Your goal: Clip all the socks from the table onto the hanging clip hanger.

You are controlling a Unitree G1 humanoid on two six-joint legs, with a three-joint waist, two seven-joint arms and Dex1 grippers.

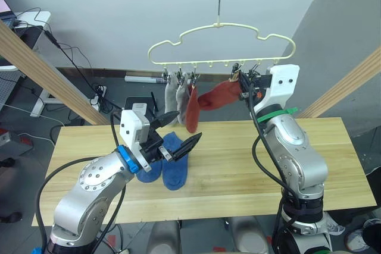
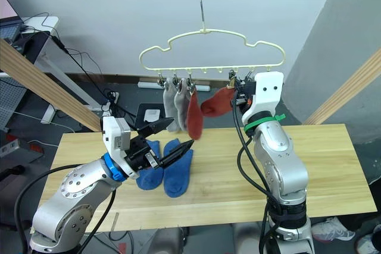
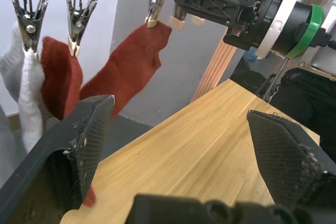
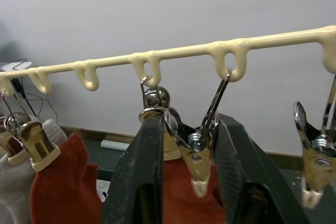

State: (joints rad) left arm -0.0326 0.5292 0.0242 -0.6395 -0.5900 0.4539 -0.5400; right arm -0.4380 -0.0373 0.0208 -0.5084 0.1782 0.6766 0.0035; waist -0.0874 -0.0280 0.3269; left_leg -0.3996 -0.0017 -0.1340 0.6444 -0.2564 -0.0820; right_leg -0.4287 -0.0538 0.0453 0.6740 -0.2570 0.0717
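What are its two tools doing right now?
Left tool: open, empty.
Right tool: closed around a metal clip at the second red sock.

A robot test lab, by the look of it. Beyond the left hand (image 1: 178,133), loose black cables (image 1: 71,57) trail down a bare white wall (image 1: 119,10) to a power strip (image 1: 98,92) on the dark floor. A desk (image 1: 27,19) with equipment stands further out past that hand. The table (image 1: 226,165) sits inside a rough frame of wooden poles (image 1: 41,66), built as a rig rather than furniture.
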